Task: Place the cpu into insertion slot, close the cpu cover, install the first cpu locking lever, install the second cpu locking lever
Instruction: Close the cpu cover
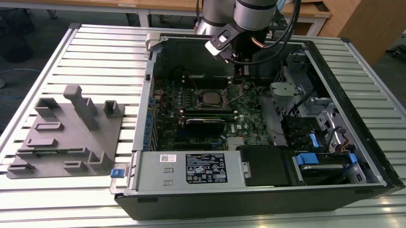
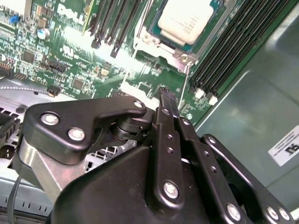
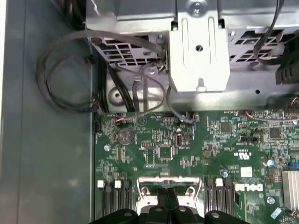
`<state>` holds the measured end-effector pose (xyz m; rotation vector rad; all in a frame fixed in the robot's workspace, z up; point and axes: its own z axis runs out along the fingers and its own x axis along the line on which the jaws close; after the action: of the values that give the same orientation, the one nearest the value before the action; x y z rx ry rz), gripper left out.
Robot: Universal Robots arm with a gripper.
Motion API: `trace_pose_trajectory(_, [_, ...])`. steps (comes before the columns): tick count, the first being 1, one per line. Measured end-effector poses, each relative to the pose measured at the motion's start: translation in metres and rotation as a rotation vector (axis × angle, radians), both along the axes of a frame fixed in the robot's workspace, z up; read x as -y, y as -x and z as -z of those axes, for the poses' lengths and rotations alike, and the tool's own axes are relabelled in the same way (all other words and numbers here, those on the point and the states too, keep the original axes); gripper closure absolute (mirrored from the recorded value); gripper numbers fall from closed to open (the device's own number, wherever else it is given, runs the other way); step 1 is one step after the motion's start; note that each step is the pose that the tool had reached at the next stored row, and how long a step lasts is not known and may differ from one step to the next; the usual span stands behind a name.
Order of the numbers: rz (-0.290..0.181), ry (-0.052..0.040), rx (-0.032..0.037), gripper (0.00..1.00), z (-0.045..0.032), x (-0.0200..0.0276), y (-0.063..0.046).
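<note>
Cpu (image 1: 211, 97) seated in the insertion slot (image 2: 142, 44) makes the landmark. Well apart from the slot, toward the exterior view's left, a grey fixture (image 1: 66, 130) lies on the slatted table (image 1: 101, 52). At the slot itself, the cpu cover (image 2: 210, 35) seems to lie flat around the chip's pale top. Just beside the slot's edge, toward the exterior view's right, the gripper (image 1: 240, 72) hangs with its fingers (image 3: 161, 205) pressed together and nothing between them.

The step in hand looks like a locking lever: a thin wire lever (image 2: 184, 86) runs from the slot's corner toward the closed tips. Doing it well likely means pushing on the wire alone, sweeping low and staying off the memory slots (image 2: 233, 51).

The second wrist view gives the chip and lever. The first wrist view instead gives the board beyond the slot, loose cables (image 3: 60, 74) and a metal bracket (image 3: 198, 56).
</note>
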<state>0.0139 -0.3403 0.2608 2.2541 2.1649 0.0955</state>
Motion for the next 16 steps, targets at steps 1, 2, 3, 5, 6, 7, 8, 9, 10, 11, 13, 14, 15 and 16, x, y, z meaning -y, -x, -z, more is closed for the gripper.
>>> trace_pose_trajectory(1, [0.000,-0.0001,0.0000,0.89,0.0000,0.0000,-0.002])
trace_pose_trajectory(2, [0.000,-0.0002,0.0000,0.89,0.0001,0.0000,-0.003])
trace_pose_trajectory(3, [0.000,-0.0001,0.0000,0.89,0.0000,0.0000,-0.005])
trace_pose_trajectory(5, [0.000,-0.0001,0.0000,0.89,0.0000,0.0000,-0.009])
trace_pose_trajectory(6, [0.000,-0.0001,0.0000,0.89,0.0000,0.0000,-0.010])
trace_pose_trajectory(7, [0.000,-0.0001,0.0000,0.89,0.0000,0.0000,-0.012])
trace_pose_trajectory(8, [0.000,0.0000,0.0000,0.89,0.0000,0.0000,-0.014])
trace_pose_trajectory(9, [0.000,-0.0001,0.0000,0.89,0.0000,0.0000,-0.016])
trace_pose_trajectory(10, [0.000,-0.0001,0.0000,0.89,0.0000,0.0000,-0.017])
trace_pose_trajectory(11, [0.000,0.0000,0.0000,0.89,0.0000,0.0000,-0.019])
trace_pose_trajectory(13, [0.000,-0.0001,0.0000,0.89,0.0000,0.0000,-0.023])
trace_pose_trajectory(14, [0.000,-0.0001,0.0000,0.89,0.0000,0.0000,-0.025])
trace_pose_trajectory(15, [0.000,0.0000,-0.0001,0.89,0.0000,0.0000,-0.027])
trace_pose_trajectory(16, [0.000,0.0000,0.0000,0.89,0.0000,0.0000,-0.028])
